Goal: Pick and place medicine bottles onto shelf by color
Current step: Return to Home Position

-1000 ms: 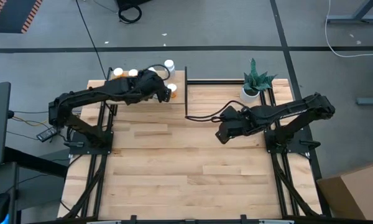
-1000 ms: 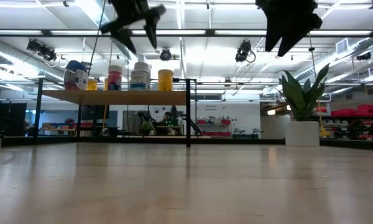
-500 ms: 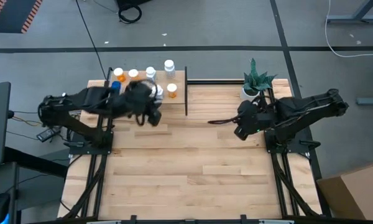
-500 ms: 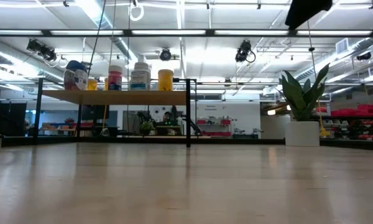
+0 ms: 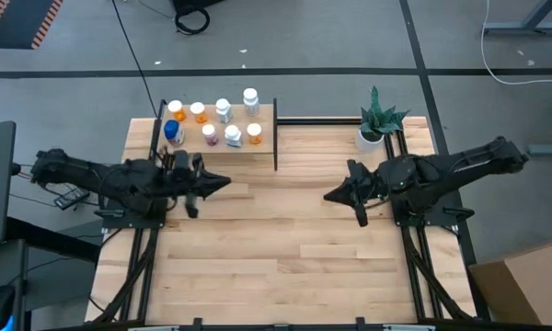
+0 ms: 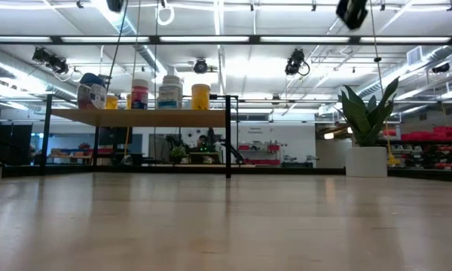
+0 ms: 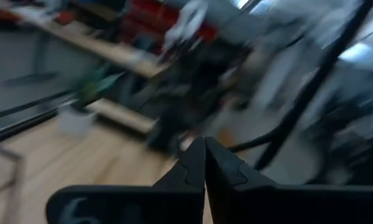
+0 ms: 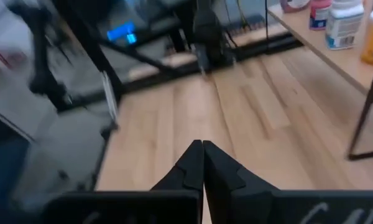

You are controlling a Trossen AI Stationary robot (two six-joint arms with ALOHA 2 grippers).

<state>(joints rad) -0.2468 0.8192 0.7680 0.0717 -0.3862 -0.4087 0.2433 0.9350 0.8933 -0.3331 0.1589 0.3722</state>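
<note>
Finds the left gripper (image 5: 223,182) pinched shut with nothing in it, tip against tip in its wrist view, out over the left half of the table (image 5: 294,257) and near the front edge of the shelf (image 5: 264,116). Finds the right gripper (image 5: 329,196) the same, closed tip to tip and empty, over the right half, pointing toward the left one across bare boards. Counts eight bottles (image 5: 223,109) upright on the shelf in two rows, orange, white and blue among them, with none visible on the table. Reads the sorting as likely done, with only the fold to rest left. To do that well: draw each arm back along its own side, away from the shelf; lift before swinging, to avoid brushing the shelf's black frame or the plant (image 5: 377,124) beside the right arm; leave the fingers closed; go slowly enough not to shake the bottles.
</note>
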